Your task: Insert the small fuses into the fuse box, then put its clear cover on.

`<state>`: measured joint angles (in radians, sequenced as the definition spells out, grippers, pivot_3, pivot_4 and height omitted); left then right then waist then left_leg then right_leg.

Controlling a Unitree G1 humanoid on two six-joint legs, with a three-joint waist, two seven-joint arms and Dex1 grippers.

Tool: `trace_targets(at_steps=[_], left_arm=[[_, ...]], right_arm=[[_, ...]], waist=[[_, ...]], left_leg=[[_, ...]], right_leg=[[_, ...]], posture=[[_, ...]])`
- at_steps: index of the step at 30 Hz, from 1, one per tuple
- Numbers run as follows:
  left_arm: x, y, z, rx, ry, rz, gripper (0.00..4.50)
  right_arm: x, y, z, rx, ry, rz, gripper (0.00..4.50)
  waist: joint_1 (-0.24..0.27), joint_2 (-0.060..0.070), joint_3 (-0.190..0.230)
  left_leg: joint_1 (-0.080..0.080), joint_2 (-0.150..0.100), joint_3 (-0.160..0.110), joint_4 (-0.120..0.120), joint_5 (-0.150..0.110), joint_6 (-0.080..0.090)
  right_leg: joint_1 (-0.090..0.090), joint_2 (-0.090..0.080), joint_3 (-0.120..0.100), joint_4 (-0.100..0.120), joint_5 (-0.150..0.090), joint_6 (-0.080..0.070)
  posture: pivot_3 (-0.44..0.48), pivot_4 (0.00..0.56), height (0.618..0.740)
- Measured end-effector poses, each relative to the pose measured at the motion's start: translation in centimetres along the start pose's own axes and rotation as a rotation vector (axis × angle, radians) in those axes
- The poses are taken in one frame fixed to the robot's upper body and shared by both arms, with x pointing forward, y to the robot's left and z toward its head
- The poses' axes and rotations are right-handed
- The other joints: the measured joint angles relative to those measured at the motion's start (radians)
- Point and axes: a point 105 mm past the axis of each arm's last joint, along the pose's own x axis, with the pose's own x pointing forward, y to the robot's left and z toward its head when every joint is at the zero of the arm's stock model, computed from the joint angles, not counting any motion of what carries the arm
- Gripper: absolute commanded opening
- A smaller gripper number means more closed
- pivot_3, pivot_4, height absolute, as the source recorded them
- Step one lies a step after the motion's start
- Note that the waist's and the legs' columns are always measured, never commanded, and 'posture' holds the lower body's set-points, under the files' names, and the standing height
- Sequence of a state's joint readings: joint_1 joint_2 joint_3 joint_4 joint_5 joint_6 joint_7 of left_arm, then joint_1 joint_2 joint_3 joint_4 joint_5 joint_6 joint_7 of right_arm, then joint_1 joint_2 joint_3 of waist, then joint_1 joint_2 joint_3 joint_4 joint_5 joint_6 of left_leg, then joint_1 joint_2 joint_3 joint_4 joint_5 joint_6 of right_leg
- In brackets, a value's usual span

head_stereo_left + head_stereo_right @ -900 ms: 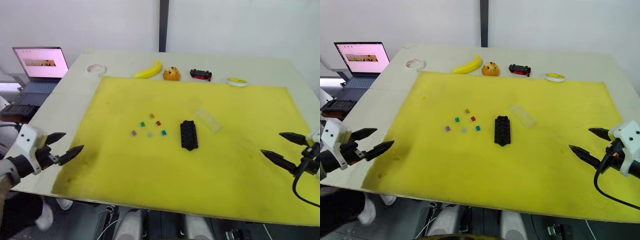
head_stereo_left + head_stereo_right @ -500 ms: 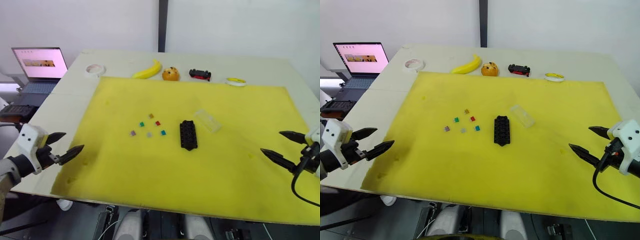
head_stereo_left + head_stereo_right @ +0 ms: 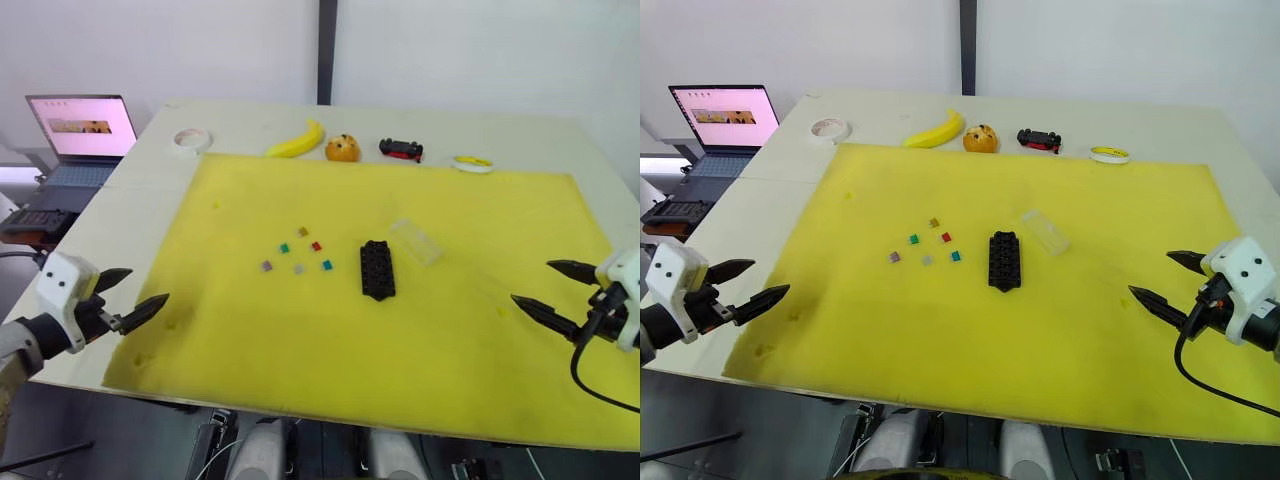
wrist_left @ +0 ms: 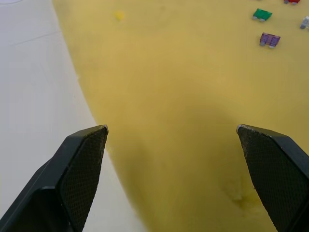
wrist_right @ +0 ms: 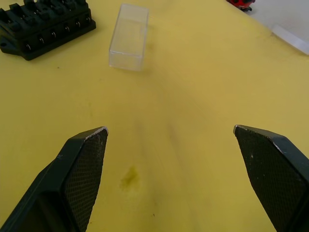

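The black fuse box (image 3: 377, 269) lies in the middle of the yellow mat (image 3: 450, 340), with the clear cover (image 3: 416, 241) just beyond it to the right. Several small fuses lie loose to the left of the box, among them green (image 3: 284, 248), red (image 3: 316, 246), purple (image 3: 266, 266) and teal (image 3: 327, 265) ones. My left gripper (image 3: 145, 286) hovers open at the mat's left edge, far from the fuses. My right gripper (image 3: 532, 282) hovers open over the mat's right side, empty. In the right wrist view the cover (image 5: 128, 37) and the box (image 5: 46, 26) lie ahead of the open fingers.
Along the table's far edge sit a tape roll (image 3: 190, 139), a banana (image 3: 297, 141), a spotted bun, a black-and-red toy car (image 3: 401, 150) and a yellow ring (image 3: 472, 162). An open laptop (image 3: 80, 130) stands off the table to the left.
My right gripper has drifted slightly toward the middle of the mat. The left gripper and the objects have stayed put.
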<state>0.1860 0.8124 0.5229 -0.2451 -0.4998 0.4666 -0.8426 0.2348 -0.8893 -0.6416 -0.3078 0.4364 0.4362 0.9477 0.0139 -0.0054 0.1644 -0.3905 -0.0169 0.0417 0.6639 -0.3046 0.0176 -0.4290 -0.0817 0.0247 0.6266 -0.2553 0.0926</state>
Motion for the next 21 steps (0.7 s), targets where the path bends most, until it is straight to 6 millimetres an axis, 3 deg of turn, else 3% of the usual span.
trace_targets(at_steps=[13, 21], left_arm=[[0.9, -0.3, 0.2, 0.018, -0.007, -0.019, 4.5], [1.3, -2.0, 1.2, -0.19, -0.002, -0.179, 4.5]], right_arm=[[0.0, 0.3, -0.1, -0.006, 0.007, 0.002, 4.44], [0.2, 1.0, 0.7, -0.016, 0.0, 0.011, 4.44]], waist=[[-0.013, -0.003, -0.001], [-0.013, -0.003, -0.002]], left_leg=[[0.002, 0.001, 0.0, 0.002, 0.0, 0.0], [0.001, 0.001, -0.002, 0.003, 0.001, 0.0]], right_leg=[[0.005, 0.0, -0.001, 0.004, 0.002, 0.002], [0.006, 0.0, -0.002, 0.004, 0.002, 0.002]], posture=[[0.0, 0.15, 0.74], [0.0, 0.15, 0.74]])
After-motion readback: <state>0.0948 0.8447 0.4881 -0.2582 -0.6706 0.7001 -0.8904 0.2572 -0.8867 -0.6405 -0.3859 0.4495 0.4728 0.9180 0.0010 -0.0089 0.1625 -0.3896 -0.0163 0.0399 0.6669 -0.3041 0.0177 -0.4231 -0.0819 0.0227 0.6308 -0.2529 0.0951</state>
